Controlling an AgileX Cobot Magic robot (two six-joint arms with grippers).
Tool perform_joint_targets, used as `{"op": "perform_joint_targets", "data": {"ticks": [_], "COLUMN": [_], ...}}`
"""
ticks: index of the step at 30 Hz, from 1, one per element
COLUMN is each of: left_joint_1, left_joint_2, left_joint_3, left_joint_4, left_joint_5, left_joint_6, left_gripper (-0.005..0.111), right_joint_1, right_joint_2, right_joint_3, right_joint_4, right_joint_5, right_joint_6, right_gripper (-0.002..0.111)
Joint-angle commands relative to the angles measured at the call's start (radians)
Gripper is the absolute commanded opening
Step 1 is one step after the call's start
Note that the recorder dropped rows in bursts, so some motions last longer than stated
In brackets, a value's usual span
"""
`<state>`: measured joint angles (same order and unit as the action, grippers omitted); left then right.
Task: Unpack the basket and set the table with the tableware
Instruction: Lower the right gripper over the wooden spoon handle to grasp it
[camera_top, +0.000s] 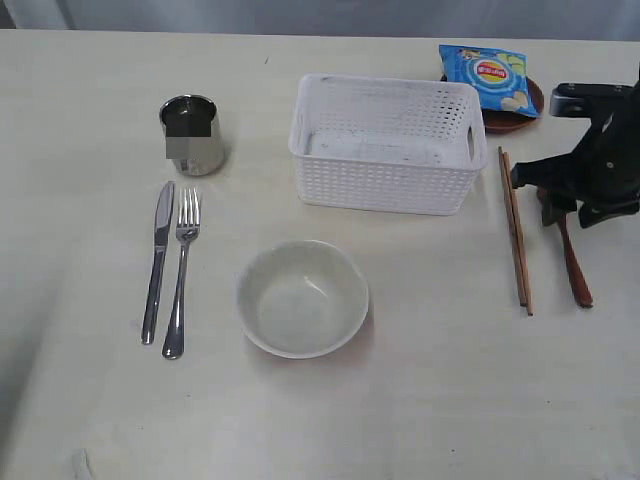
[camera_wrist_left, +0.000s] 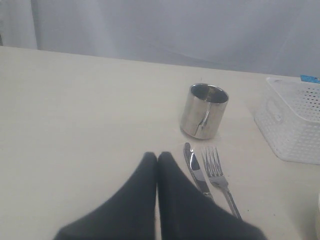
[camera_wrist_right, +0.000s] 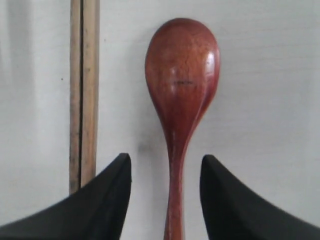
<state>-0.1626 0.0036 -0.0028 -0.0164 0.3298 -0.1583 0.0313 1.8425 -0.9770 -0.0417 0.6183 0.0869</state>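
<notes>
So the right pincer (camera_wrist_right: 165, 160) was spread apart over the spoon (camera_wrist_right: 182, 75), which lay flat on the surface (camera_top: 450, 400) just right of the chopsticks (camera_top: 516, 230), not gripped as far as I could tell. The left pincer (camera_wrist_left: 157, 156) was pressed together high above the table, and the basket (camera_top: 385, 180) sat far-centre.

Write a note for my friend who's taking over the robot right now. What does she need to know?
Left gripper: shut, holding nothing.
Right gripper: open, jaws either side of the spoon handle, not gripping it.
Laid out on the table: cup, knife, fork, bowl, chopsticks, spoon.
Basket: looks empty.
Left to do: the plate sits beside the basket under the chip bag; it probably gets placed next.
</notes>
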Motion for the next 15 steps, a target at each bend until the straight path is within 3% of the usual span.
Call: {"op": "perform_joint_targets", "data": {"ticks": [1, 15], "left_joint_1": [0.001, 0.001], "left_joint_2": [-0.004, -0.004], "left_joint_3": [0.003, 0.003], "left_joint_4": [-0.003, -0.003], "left_joint_5": [-0.011, -0.011], "left_joint_6": [0.001, 0.001], "left_gripper": [0.0, 0.0], "right_joint_1": [-0.006, -0.057], "right_joint_2": [0.003, 0.077], "right_joint_3": [-0.026, -0.033], "right_joint_4": [-0.016, -0.022], "right_joint_5": [-0.009, -0.006], "right_joint_6": [0.006, 0.004], "right_gripper": [0.042, 0.042]}}
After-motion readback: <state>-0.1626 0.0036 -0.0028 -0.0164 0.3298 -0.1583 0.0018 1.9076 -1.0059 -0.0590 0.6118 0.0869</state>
